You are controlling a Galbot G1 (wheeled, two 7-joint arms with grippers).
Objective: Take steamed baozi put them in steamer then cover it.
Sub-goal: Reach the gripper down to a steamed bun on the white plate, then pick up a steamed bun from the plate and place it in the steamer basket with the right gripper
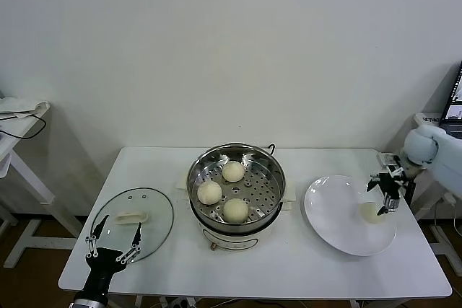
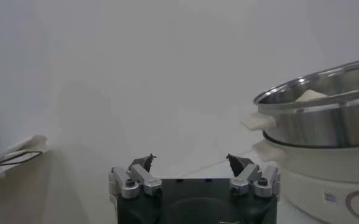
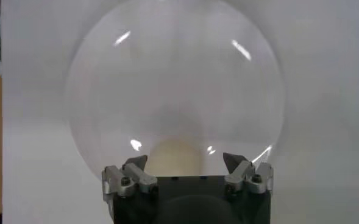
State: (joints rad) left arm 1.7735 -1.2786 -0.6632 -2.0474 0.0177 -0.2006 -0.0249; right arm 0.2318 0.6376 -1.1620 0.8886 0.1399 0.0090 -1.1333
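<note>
The steel steamer (image 1: 268, 166) stands mid-table with three baozi on its perforated tray: a far one (image 1: 233, 172), a left one (image 1: 209, 192) and a near one (image 1: 235, 210). A fourth baozi (image 1: 369, 211) lies on the white plate (image 1: 332, 214) at the right. My right gripper (image 1: 383, 191) is open just above that baozi; in the right wrist view the baozi (image 3: 175, 155) sits between the spread fingers of the gripper (image 3: 185, 163). The glass cover (image 1: 153, 223) with its cream handle (image 1: 131, 216) lies flat at the left. My left gripper (image 1: 114, 242) is open at its near edge.
The steamer's rim (image 2: 325, 91) and white base (image 2: 325, 182) show at one side of the left wrist view, apart from the left gripper (image 2: 191, 161). A side table (image 1: 18, 117) with a cable stands at far left. A screen's edge (image 1: 456, 99) shows at far right.
</note>
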